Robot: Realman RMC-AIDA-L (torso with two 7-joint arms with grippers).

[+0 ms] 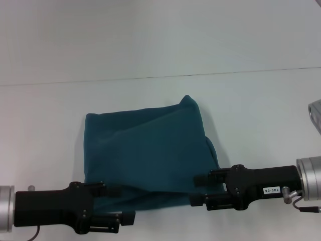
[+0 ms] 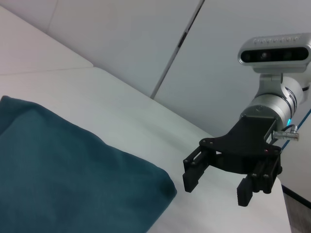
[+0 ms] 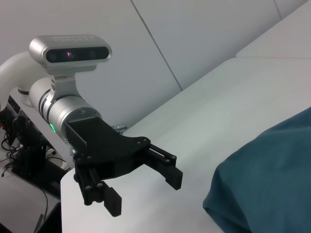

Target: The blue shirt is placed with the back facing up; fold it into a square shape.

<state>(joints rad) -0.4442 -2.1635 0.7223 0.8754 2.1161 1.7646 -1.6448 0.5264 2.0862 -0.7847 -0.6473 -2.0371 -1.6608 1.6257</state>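
Two grippers sit low in the head view, one at each lower corner of the folded blue shirt (image 1: 150, 153). Shirt lies centre frame on the white table (image 1: 45, 120) — already a rough square, w/ top right corner peaking up and a rounded bulge of fabric poking out on its right edge. Near edge looks doubled, a fold line running diagonally across the top layer.

Left gripper (image 1: 123, 205) is at lower left of the frame, pointing right, fingertips at the shirt's lower left corner; from above can't tell if it touches cloth. Right wrist view shows it (image 3: 143, 187) w/ fingers spread, nothing between them, hanging clear of the shirt edge (image 3: 262, 179) over bare table.

Right gripper (image 1: 199, 190) is at lower right, pointing left, at the shirt's lower right corner. Left wrist view shows it (image 2: 216, 187) w/ fingers apart & empty too — just beside the shirt's rounded corner (image 2: 73, 179), not touching it.
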